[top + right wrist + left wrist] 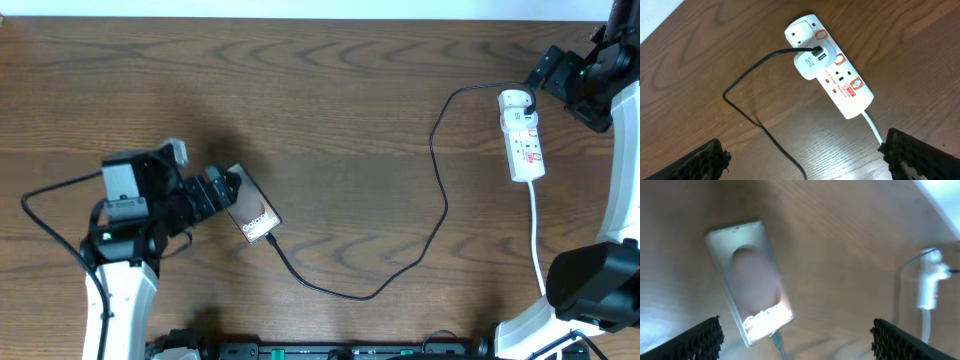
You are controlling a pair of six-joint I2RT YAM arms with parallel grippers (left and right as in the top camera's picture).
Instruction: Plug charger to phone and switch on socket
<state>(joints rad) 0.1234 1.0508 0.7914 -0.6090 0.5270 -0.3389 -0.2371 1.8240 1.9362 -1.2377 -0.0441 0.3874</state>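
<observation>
1 phone (250, 213) flat on table (340, 90), left-centre, white "galaxy" print on its face. 1 black charger (441, 195) cable: one end meets phone's lower edge, other goes into white adapter (812, 64) on 1 socket (523, 135) strip, far right. strip has 3 red-ringed buttons (839, 59), red script too small to read. left gripper (225, 188) spread wide at phone's upper end, pinching nothing. right gripper (804, 147) spread wide above strip, not touching.

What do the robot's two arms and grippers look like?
The left arm and right arm have white links and black joints, each with a small green light. The left gripper and right gripper are black; their fingers look ribbed.
</observation>
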